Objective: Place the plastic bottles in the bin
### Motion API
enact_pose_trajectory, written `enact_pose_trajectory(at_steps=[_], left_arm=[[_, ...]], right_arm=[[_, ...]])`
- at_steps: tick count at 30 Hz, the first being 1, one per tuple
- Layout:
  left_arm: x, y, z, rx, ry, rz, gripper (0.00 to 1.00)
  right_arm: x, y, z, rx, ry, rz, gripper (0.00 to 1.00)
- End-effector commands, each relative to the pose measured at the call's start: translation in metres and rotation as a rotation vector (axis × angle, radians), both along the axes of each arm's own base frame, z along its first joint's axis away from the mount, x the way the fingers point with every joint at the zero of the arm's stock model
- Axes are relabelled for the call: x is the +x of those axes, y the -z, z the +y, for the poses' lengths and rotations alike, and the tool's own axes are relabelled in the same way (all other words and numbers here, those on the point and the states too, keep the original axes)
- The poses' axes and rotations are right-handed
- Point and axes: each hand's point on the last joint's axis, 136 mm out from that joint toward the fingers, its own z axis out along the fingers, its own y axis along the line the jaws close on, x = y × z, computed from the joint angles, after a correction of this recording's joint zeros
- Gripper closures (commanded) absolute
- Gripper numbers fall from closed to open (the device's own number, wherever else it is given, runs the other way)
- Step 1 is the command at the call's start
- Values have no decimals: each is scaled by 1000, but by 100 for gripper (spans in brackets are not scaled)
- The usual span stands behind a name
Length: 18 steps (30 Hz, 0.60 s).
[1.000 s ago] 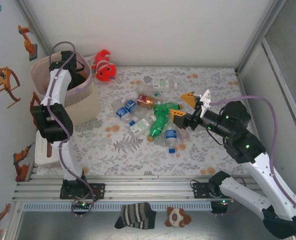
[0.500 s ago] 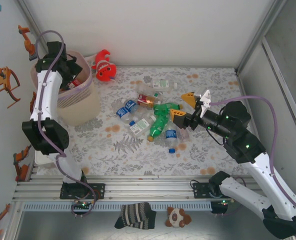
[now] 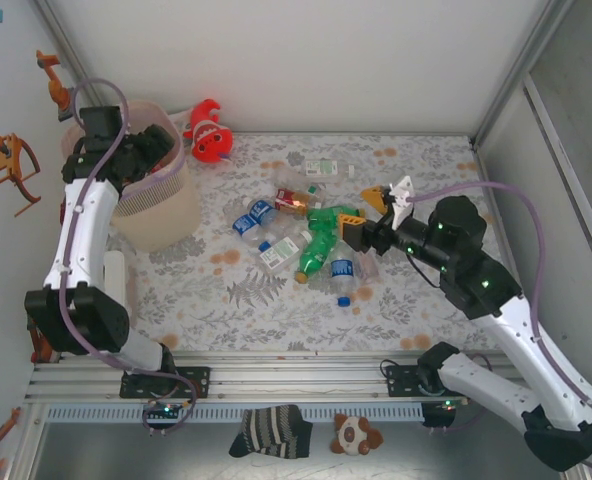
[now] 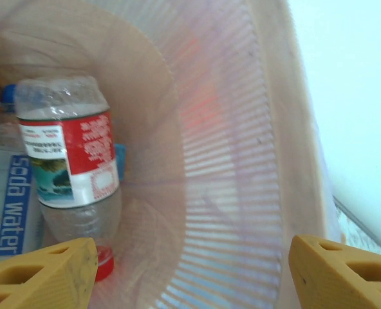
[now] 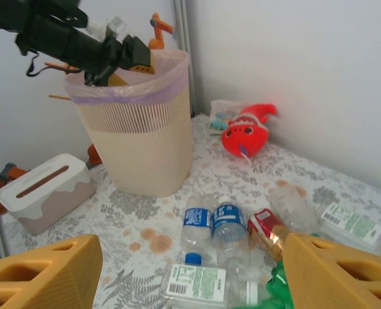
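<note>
Top external view first: our left pincer (image 3: 144,152) hangs over the mouth of the bin (image 3: 161,220) in the upper left of the frame. Compared with a second ago, the left arm has bent more and its elbow has swung toward the lower left, while the wrist has stayed above the rim. Through the left wrist camera we look down inside the bin. The two yellow fingers sit at the bottom corners, spread wide with nothing between them, so this pincer is released. A red-labelled bottle (image 4: 71,161) lies against the bin wall beside a soda water bottle (image 4: 7,206). We judge that the drop is done and this arm is free to fetch another. Our right pincer (image 3: 364,213), right of centre, has hardly moved; its fingers stand apart and empty, close by the green bottle (image 3: 321,240). Most of the plastic bottles lie on the bench (image 3: 236,300) in a loose heap at mid-frame, with the blue-labelled pair (image 3: 251,220) nearest the bin and one flat clear bottle (image 3: 321,167) further up. The red fish plush (image 3: 208,135) beside the bin is not ours to move.
</note>
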Motion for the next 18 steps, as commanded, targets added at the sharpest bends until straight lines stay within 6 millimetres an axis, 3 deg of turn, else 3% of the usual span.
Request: enact_pose_trajectory(at_steps=[1,7,13,18], left_arm=[[-4,-45,-18,39,168,-208,21],[-22,-66,-33,94,300,-321,21],[-47,-94,-60,81,472,-495,22],[-66,-96,-87,34,627,-560,24]], right_arm=[[6,-5,-2,18,36,30,27],[20,15,0,-9,85,119,28],[35,36,-1,-14,157,225,28],[55,66,-10,-25,302,368,30]])
